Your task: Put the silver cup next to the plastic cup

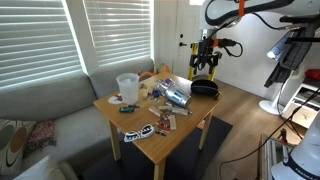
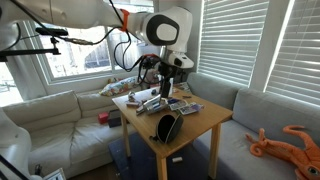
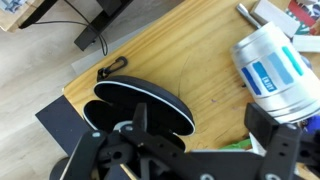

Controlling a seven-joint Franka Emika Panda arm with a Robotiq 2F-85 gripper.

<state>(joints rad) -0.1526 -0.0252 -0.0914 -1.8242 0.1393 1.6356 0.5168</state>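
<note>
The silver cup lies on its side on the wooden table, shiny with a blue label; it also shows in the wrist view at the upper right and in an exterior view. The translucent plastic cup stands upright near the table's far left corner, apart from the silver cup. My gripper hangs open and empty above the table's right end. In the wrist view its fingers straddle bare wood between the silver cup and a black bowl-like object.
The black bowl-like object sits by the table's right edge. Small clutter, cards and stickers are spread over the table. A grey couch stands behind it, a dark mat lies beneath, and an orange toy octopus is on the couch.
</note>
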